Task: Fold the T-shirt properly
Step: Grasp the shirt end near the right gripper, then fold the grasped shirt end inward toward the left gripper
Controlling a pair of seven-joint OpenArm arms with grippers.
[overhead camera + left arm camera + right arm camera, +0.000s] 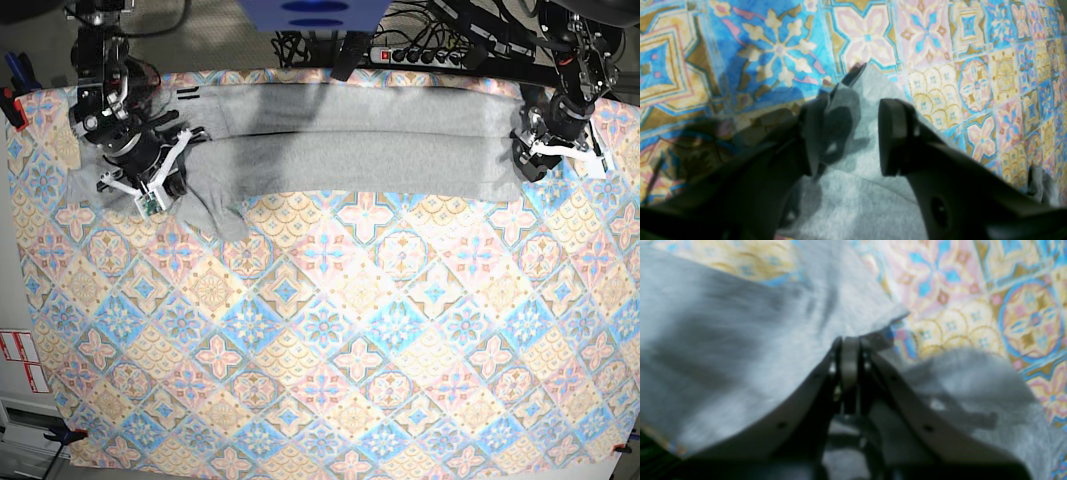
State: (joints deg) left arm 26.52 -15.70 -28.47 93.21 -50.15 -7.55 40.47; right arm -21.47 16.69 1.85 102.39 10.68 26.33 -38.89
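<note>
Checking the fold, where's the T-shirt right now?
In the base view, the T-shirt lies stretched along the tablecloth's far edge, between the right gripper and left gripper.

**Soft grey knit on a printed cloth, between matt dark jaws**

The T-shirt [350,140] is heather-grey cloth, soft and matt, with a fine flecked knit that shows best in the wrist views (its folds drape loosely, without stiffness). The tablecloth [320,340] under it is a smooth woven cloth printed in a tile pattern of blue, pink and ochre, flat and without gloss. The left gripper [853,136] has dark fingers of matt plastic with smooth faces. The right gripper [849,353] looks like dark, dull plastic too, with small pale screw heads along its arms.
</note>
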